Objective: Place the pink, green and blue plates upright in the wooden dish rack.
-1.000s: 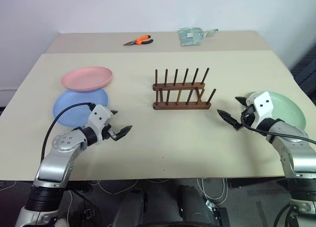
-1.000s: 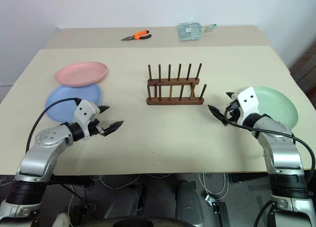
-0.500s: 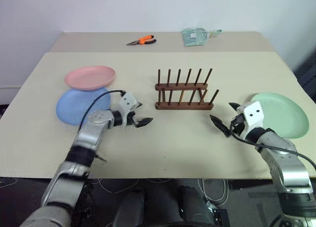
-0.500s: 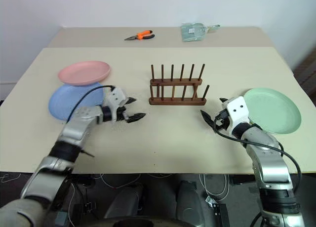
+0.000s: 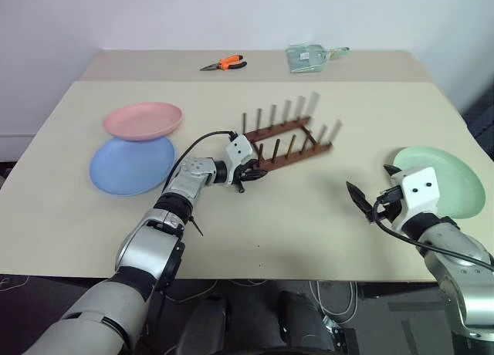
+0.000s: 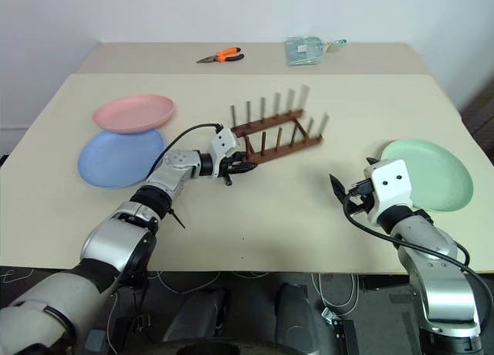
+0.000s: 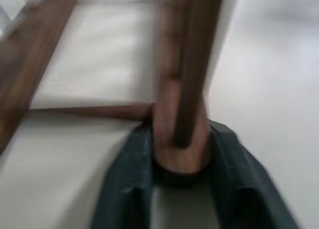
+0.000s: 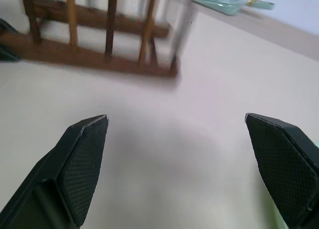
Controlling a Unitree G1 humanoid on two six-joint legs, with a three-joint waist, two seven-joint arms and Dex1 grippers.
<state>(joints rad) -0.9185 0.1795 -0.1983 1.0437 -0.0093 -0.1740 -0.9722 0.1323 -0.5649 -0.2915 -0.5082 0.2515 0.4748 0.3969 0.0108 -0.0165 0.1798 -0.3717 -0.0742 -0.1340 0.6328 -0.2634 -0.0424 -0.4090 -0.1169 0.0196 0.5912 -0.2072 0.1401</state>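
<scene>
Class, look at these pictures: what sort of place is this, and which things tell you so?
Probably a lab or workshop, not a kitchen: plates and a dish rack sit on a plain table, with pliers behind and loose cables under it.

1. This looks like a robotics lab or test room, not a home kitchen: two plain beige benches [image 5: 93, 216] stand end to end against a bare white wall [image 5: 154, 15].
2. Loose cables [image 5: 324, 293] trail on the floor under the near bench at 6 o'clock.
3. Orange-handled pliers [image 5: 224, 63] lie on the far bench at 12 o'clock, with a translucent teal dustpan [image 5: 307, 58] just beside them toward 1 o'clock.
</scene>
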